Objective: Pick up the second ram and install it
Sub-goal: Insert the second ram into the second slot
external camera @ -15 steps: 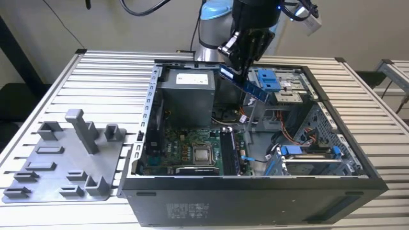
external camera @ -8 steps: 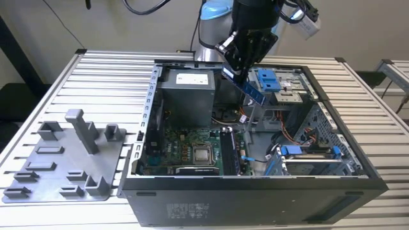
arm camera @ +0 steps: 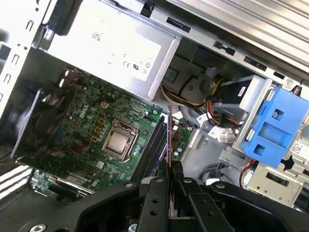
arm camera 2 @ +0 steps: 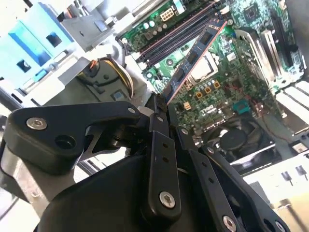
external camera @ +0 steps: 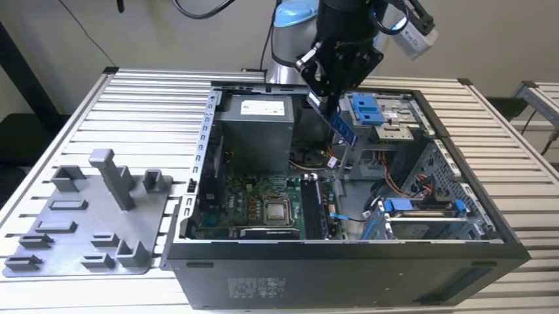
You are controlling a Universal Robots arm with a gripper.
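Above open computer case, gripper fingers clamped on top end of ram stick. Stick hangs below fingers, tilted, long axis roughly parallel to black sockets on green board. Stick well above sockets, which lie toward near side.

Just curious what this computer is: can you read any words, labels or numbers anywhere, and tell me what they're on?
No text can be quoted.
White label on the power supply: print too small to read.
Pale print on the case front: too small.
The second ram in the pincer: no legible marking.
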